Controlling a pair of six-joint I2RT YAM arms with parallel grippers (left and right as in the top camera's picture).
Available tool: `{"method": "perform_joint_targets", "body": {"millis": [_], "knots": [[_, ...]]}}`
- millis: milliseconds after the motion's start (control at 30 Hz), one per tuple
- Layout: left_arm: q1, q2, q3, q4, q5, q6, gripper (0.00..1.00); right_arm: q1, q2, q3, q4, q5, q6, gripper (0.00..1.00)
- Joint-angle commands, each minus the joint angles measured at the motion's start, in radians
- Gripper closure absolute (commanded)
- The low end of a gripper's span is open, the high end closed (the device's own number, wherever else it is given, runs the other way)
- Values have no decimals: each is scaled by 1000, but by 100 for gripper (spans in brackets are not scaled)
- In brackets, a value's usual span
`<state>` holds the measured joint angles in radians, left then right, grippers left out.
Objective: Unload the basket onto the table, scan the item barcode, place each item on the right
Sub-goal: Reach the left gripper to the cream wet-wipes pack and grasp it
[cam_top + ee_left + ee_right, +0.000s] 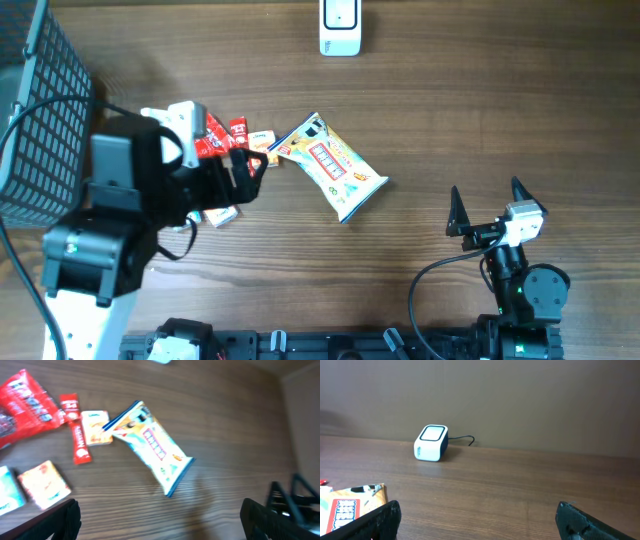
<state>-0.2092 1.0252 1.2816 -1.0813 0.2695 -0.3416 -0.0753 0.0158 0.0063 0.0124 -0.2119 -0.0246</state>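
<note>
Lying flat, pale blue-edged snack pouch; left pincer and right pincer both apart.

From overhead we look straight down on the table. Our left wrist view hangs close above the snack pouch; our right wrist view sits low, facing the scanner. All three share that snack pouch.
</note>
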Motion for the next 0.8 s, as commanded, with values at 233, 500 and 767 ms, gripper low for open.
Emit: {"method": "perform_joint_targets", "body": {"millis": [233,500,767], "knots": [[-151,15,16,60,-45,-86,0,-4,3,-1,3,2,-9,0],[-242,163,-14,34,-26,-307,0,-4,3,-1,3,2,-9,0],[-273,296,-14,63,17,-329,0,-4,3,-1,3,2,-9,0]]}}
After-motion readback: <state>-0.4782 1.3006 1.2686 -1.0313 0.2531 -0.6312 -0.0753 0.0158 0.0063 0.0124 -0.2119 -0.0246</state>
